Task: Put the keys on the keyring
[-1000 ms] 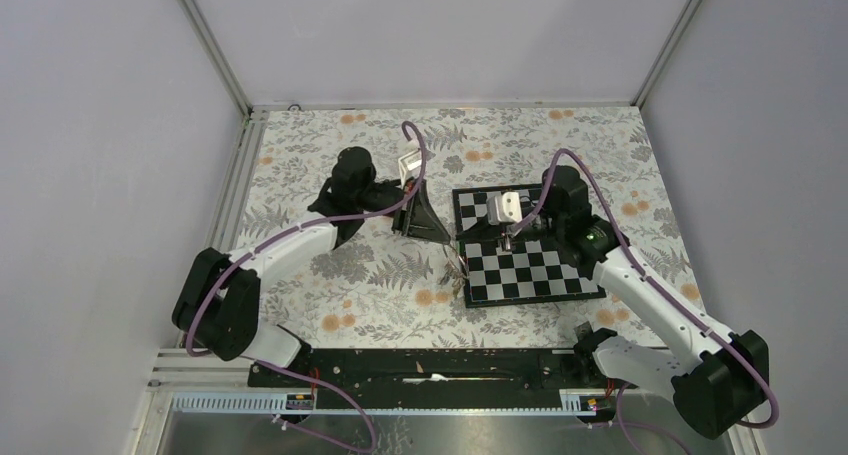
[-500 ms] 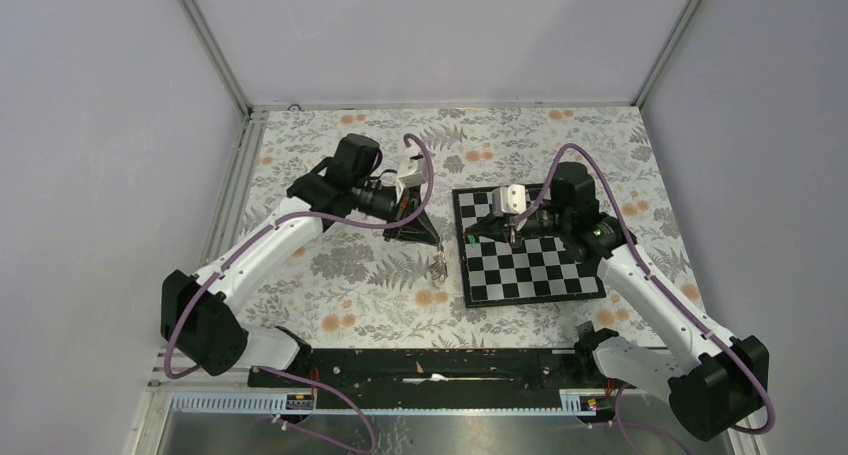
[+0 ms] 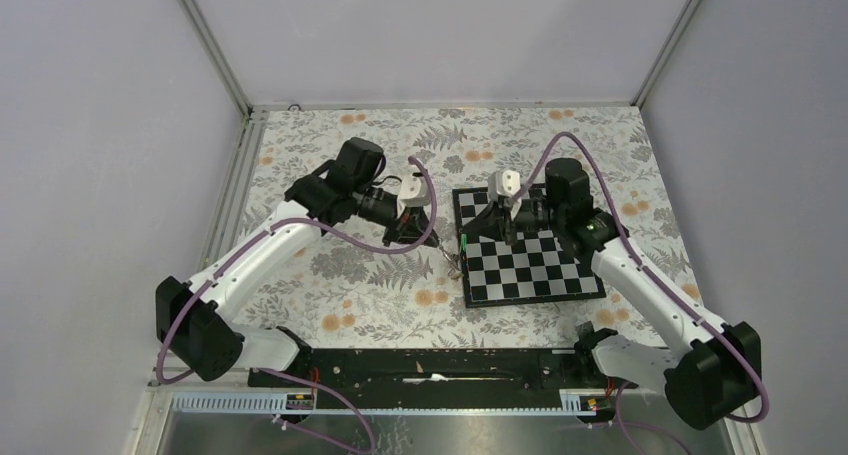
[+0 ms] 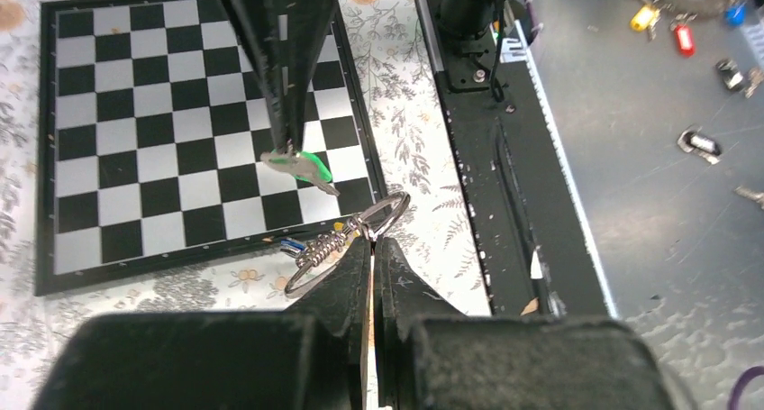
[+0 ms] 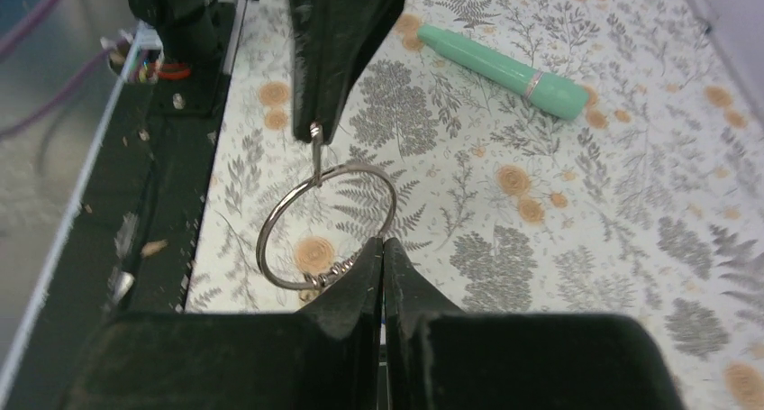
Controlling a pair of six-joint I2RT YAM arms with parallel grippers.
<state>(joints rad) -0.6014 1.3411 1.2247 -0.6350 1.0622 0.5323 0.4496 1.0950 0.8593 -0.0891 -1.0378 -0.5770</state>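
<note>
Left end effector (image 4: 371, 248): jaws fully closed, pinching the keyring (image 4: 389, 214) by its wire. The ring looks lifted off the desk (image 3: 370, 295), just off the chessboard's 8 o'clock corner in top view. Small blue & yellow heads hang on it near the coil, so those are already on.

Green key (image 4: 302, 165): at approx 10 o'clock from the ring in left wrist view, blade tip aimed toward the ring. It's near but apart, so not threaded yet.

Right end effector (image 4: 286, 147): jaws closed tight on the key's green head, reaching in from 12 o'clock over the chessboard (image 4: 135, 113). In right wrist view its own tips hide the key & the ring sits right in front of them.

Progress, my est.: early-to-mid. Both pickups are done and the parts are lined up, but neither task key is on the ring. Left to do: find the split in the wire, work the green key on, then repeat w/ the black-headed key. Can't pick that one out w/ certainty in any view.

Teal stick (image 5: 504, 72) lies at 1 o'clock of the ring in right wrist view, not part of the job.
</note>
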